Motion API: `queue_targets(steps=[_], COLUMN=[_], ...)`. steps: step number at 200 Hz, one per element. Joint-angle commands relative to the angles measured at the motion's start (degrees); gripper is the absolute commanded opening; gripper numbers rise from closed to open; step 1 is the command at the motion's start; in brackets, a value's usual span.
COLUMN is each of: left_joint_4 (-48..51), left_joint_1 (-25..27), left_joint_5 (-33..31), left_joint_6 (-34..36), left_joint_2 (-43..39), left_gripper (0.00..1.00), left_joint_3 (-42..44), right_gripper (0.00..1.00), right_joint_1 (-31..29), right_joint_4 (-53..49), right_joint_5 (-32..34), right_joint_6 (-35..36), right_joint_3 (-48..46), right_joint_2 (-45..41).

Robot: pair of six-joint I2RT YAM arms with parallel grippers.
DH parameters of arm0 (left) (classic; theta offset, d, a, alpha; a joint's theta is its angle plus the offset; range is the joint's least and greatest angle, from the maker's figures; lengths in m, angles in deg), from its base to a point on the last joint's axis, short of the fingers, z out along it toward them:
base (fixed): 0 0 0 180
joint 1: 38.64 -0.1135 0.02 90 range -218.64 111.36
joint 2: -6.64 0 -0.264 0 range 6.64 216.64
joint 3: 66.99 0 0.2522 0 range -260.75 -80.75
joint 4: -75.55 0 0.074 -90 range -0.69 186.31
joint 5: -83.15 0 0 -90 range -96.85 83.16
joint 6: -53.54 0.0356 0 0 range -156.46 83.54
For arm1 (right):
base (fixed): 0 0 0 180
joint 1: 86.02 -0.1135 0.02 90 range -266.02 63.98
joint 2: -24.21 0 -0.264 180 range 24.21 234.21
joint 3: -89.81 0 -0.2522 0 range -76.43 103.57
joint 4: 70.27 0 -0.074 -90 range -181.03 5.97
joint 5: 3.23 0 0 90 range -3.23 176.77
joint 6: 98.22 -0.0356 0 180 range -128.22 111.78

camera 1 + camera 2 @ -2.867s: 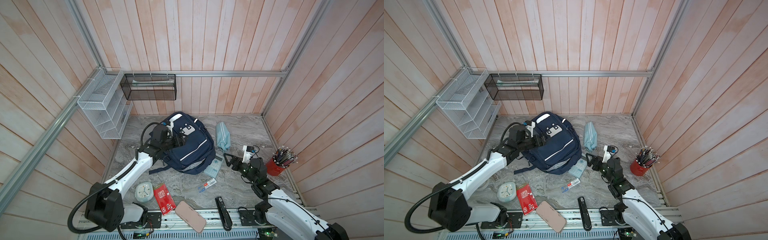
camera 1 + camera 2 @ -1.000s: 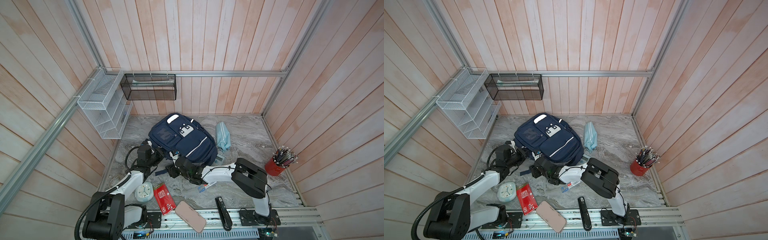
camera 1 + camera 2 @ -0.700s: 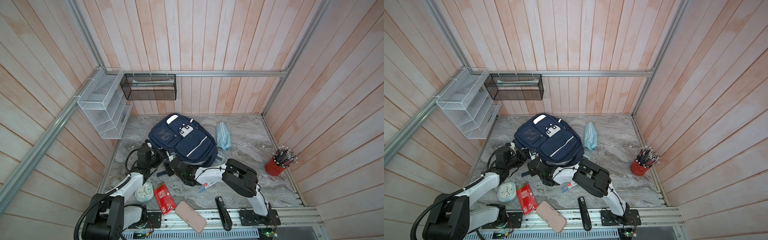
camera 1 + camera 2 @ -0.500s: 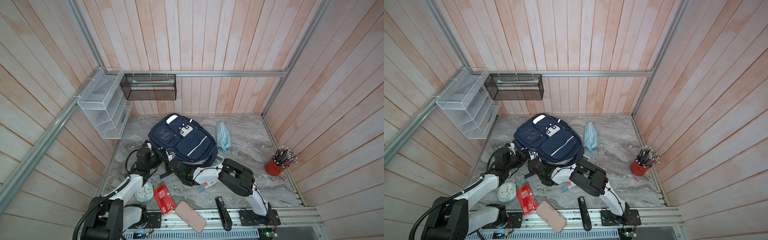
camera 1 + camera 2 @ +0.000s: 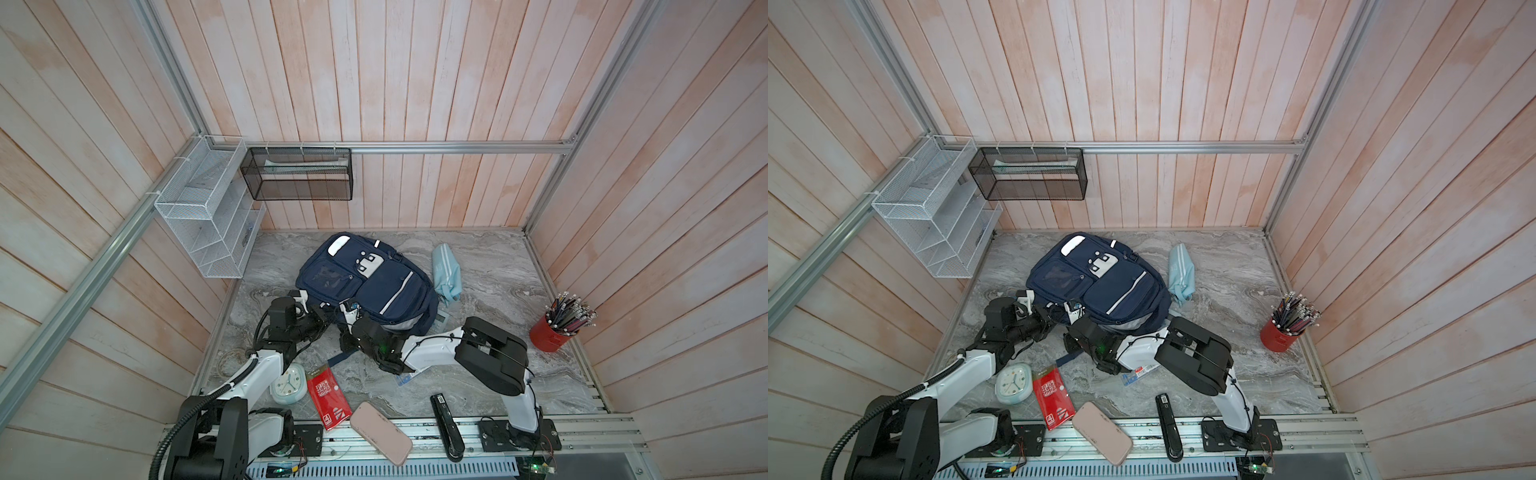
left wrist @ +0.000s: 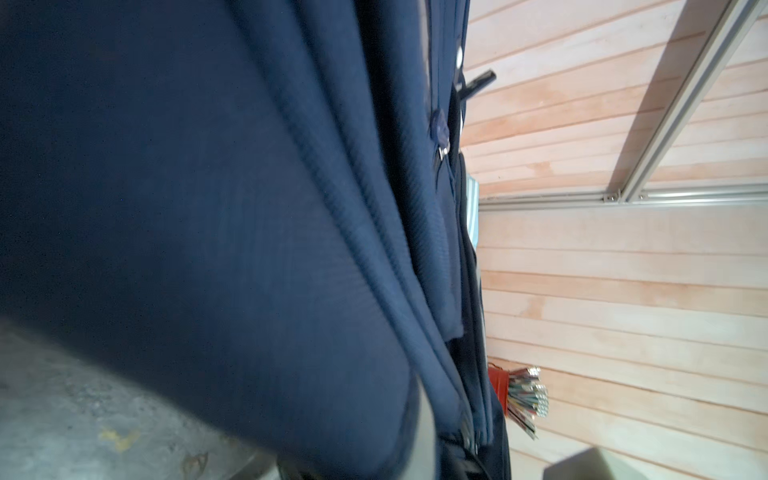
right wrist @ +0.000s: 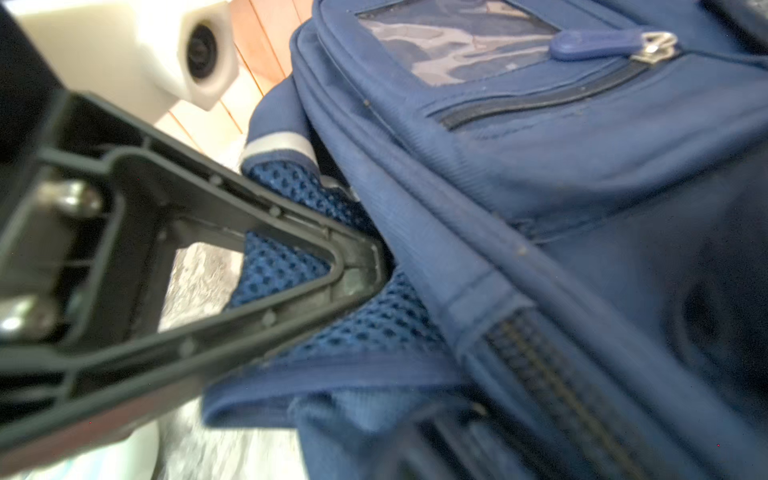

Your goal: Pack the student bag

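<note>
My left gripper (image 5: 320,323) is clamped on the near-left edge of the large navy-blue fabric student bag (image 5: 376,286). My right gripper (image 5: 350,319) is closed just beside it, though I cannot tell whether it holds fabric. The bag lies pockets-up at the middle of the grey marble tabletop (image 5: 490,286).

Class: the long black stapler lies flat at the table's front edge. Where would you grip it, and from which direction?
I would grip the long black stapler across its narrow width at mid-length, coming straight down from above: it lies flat, slim and long, with free space along both long sides.
</note>
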Motion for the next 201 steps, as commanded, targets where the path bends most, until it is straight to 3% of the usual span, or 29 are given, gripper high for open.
queue_targets(steps=[1, 52, 89, 118, 149, 186, 201], left_joint_4=[-2.44, -2.96, -7.27, -5.28, -2.30, -1.93, -1.41], left_joint_1=[-4.02, -4.32, -2.56, 4.23, 5.26, 1.99, 0.10], left_joint_5=[-4.89, -6.31, -7.37, -17.89, -25.84, -25.17, -23.88], left_joint_6=[2.49, 3.45, 1.79, 3.45, 6.77, 8.34, 9.22], left_joint_2=[0.01, 2.22, 4.22, 4.48, 4.78, 5.17, 5.55], left_gripper=[0.00, 0.00, 0.00, 0.00, 0.00, 0.00, 0.00], left_joint_3=[-1.01, -1.64, 0.19, 0.21, 0.12, -0.85, -1.62], right_gripper=[0.00, 0.00, 0.00, 0.00, 0.01, 0.00, 0.00], right_joint_1=[3.33, 3.52, 3.62, 2.97, 3.61, 7.94, 10.00], right_joint_4=[-5.79, -14.49, -20.55, -35.98, -47.40, -48.24, -46.35], right_joint_5=[5.14, -1.18, -8.24, -2.44, -5.64, -12.16, -18.35], right_joint_6=[-3.52, -4.79, -5.44, -6.94, -8.30, -11.37, -11.13], right_joint_3=[-6.76, -9.17, -4.52, 7.96, 15.12, 7.33, 3.19], right_joint_2=[-5.51, -8.21, -8.09, -3.53, -0.43, -3.95, -6.78])
